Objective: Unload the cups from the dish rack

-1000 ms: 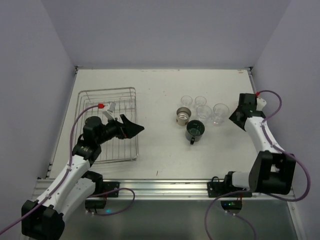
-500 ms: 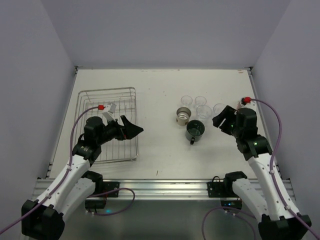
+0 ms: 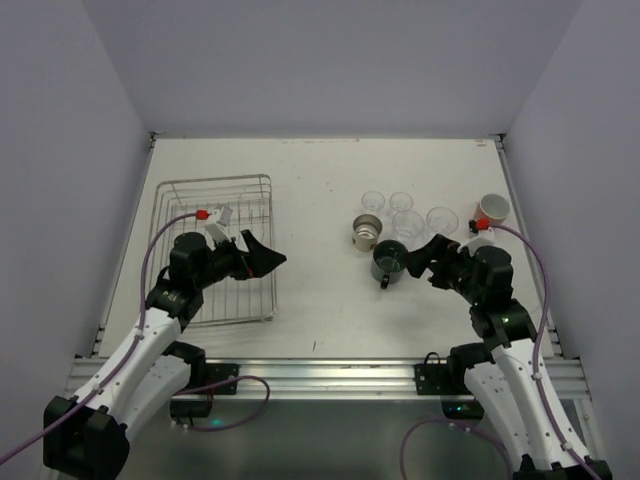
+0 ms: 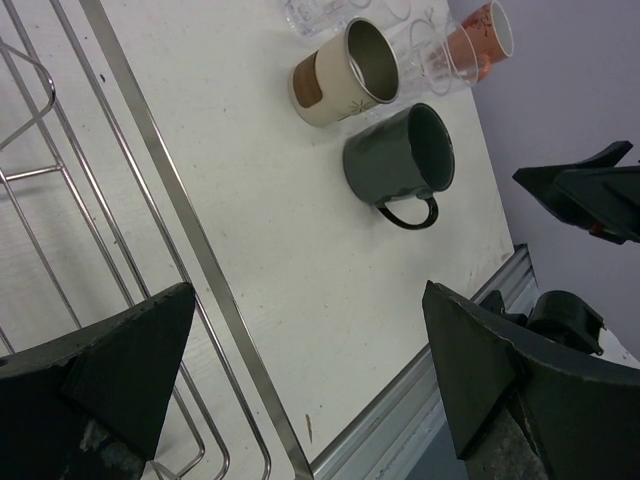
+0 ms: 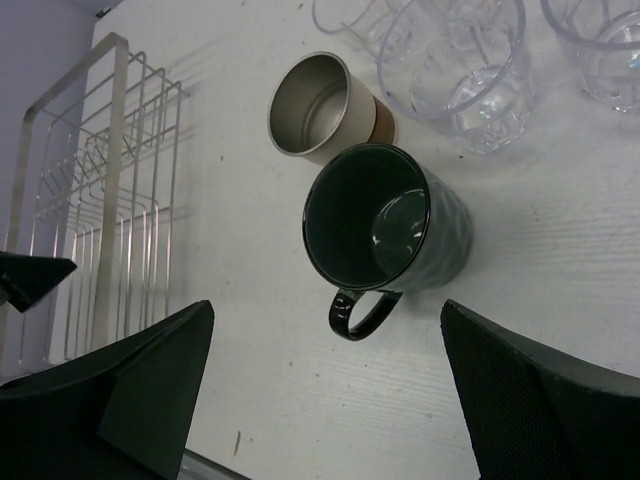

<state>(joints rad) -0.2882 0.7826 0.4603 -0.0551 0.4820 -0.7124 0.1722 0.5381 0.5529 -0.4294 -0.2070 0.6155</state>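
Note:
The silver wire dish rack (image 3: 214, 182) stands at the left with no cup visible in it. The cups stand right of centre on the table: several clear glasses (image 3: 407, 222), a beige-brown cup (image 3: 367, 231), a dark handled mug (image 3: 390, 260) and an orange-red cup (image 3: 491, 209) at the far right. My left gripper (image 3: 265, 250) is open and empty over the rack's right rim (image 4: 150, 160). My right gripper (image 3: 425, 265) is open and empty, just right of the mug (image 5: 385, 220), with its fingers apart from it.
The left wrist view shows the mug (image 4: 400, 155), the beige cup (image 4: 345, 75), the orange-red cup (image 4: 485, 35) and the table's metal front edge (image 4: 400, 400). The right wrist view shows the beige cup (image 5: 320, 95), glasses (image 5: 460, 60) and the rack (image 5: 90, 200).
My right arm has swung from the far right back corner forward and left, and now faces the mug. The orange-red cup now shows on the table. The left arm has barely moved.

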